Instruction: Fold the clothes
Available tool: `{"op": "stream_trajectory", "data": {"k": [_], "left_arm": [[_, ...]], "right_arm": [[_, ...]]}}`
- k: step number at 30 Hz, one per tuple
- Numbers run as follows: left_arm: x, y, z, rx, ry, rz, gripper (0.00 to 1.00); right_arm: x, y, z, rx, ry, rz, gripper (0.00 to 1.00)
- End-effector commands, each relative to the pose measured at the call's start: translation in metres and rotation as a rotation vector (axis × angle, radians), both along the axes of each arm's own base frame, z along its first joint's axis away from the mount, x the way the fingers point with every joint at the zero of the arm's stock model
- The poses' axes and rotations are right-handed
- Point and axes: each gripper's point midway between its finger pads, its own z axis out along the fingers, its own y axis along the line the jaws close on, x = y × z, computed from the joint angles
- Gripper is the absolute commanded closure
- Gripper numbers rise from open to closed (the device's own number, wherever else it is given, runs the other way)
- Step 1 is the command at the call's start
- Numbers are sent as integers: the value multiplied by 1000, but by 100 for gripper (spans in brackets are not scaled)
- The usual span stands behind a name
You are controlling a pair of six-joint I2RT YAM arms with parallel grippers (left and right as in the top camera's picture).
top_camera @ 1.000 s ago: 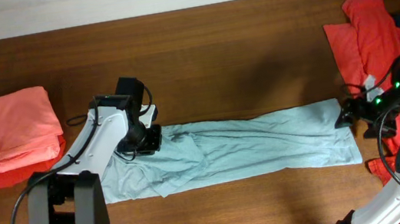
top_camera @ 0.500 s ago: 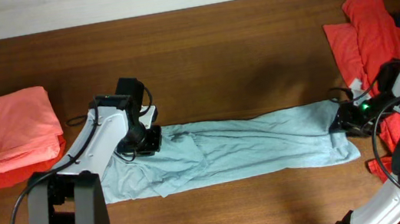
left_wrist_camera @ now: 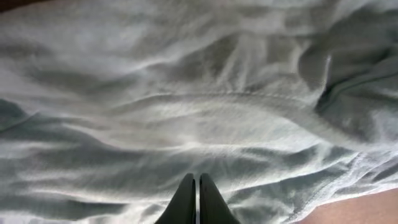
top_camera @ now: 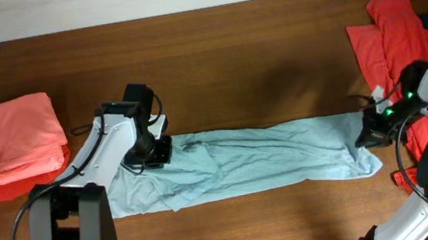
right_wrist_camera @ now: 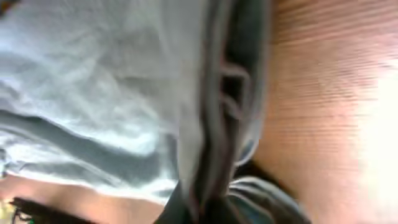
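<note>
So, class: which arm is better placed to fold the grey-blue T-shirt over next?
Right, probably: the right pincer is shut on the T-shirt at its end, ready to carry it across; the left pincer is shut further in.

Overhead camera fixed above, looking straight down on the whole wooden table [top_camera: 253,40], left wrist camera very near the pale grey-blue T-shirt [left_wrist_camera: 186,93], facing down along its cloth, right wrist camera even nearer, blurred, at the shirt's edge, all views sharing that shirt

Our left gripper [top_camera: 154,151] is pressed closed left of the middle of the table [top_camera: 231,60]; our right gripper [top_camera: 367,131] pinches the shirt [top_camera: 269,158] near the right edge.
</note>
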Motion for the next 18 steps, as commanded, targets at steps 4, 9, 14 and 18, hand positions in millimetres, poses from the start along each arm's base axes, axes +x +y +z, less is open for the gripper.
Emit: {"op": "stream_trajectory", "data": {"k": [4, 9, 14, 18], "left_arm": [[10, 43, 16, 52, -54, 167, 96], [14, 59, 21, 47, -69, 236, 96], [13, 55, 21, 21, -63, 237, 95], [12, 51, 21, 4, -54, 235, 95]], "right_arm": [[31, -4, 69, -89, -111, 12, 96], [35, 29, 88, -97, -121, 61, 96], [39, 77, 88, -94, -105, 145, 96], [42, 121, 88, -98, -108, 211, 96]]}}
